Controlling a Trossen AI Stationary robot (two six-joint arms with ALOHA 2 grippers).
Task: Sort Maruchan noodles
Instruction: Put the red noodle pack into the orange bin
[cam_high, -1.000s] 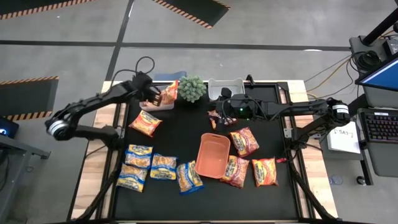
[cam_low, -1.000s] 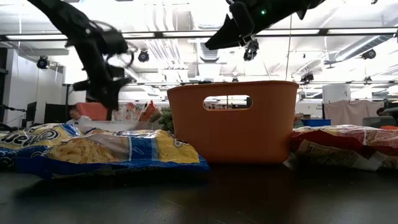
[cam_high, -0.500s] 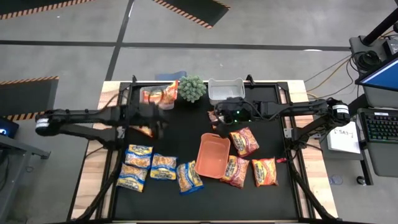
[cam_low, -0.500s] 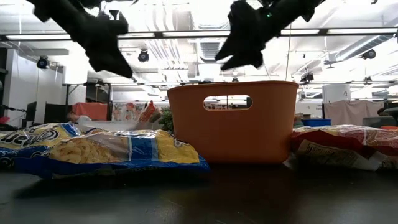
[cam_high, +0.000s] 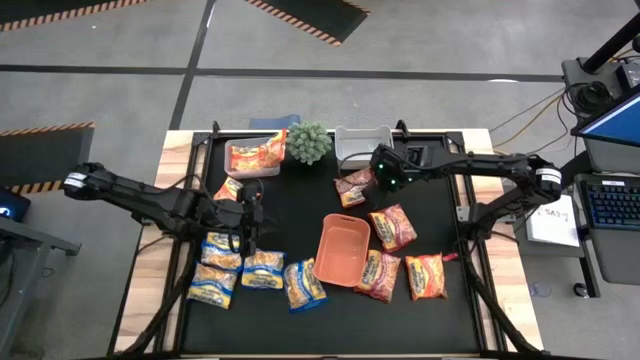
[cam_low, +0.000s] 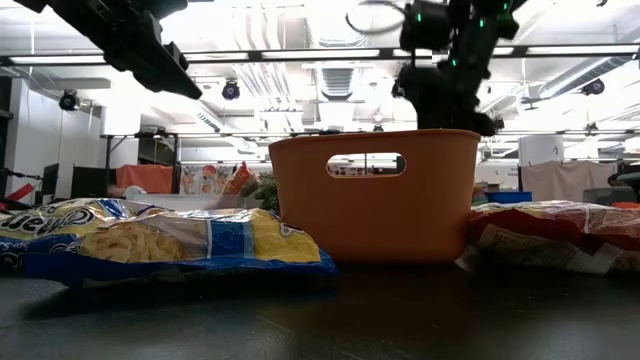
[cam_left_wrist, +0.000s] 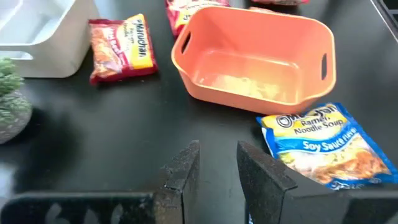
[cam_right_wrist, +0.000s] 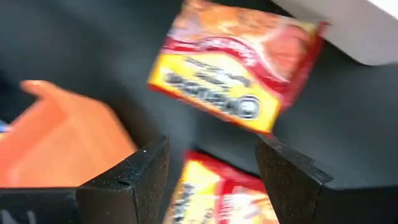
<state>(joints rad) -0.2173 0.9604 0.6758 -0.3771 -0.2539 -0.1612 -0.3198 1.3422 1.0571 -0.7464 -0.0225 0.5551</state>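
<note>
Industrial lab, hazard-striped floor (cam_high: 310, 20), ceiling ducts (cam_low: 290, 80)

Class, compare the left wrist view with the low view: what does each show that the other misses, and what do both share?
Only the left wrist view shows the left hand's fingers slightly apart and empty, the dark red Maruchan packet and the white bin. Only the low view shows the ceiling lights and the room beyond. Both show the orange tray and a blue-and-yellow soy sauce packet.

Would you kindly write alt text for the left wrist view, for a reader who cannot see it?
An empty orange plastic tray sits on the black table, beyond the left gripper, whose fingers are slightly apart and empty. A blue and yellow soy sauce ramen packet lies beside the tray, a red Maruchan packet near a white bin.
</note>
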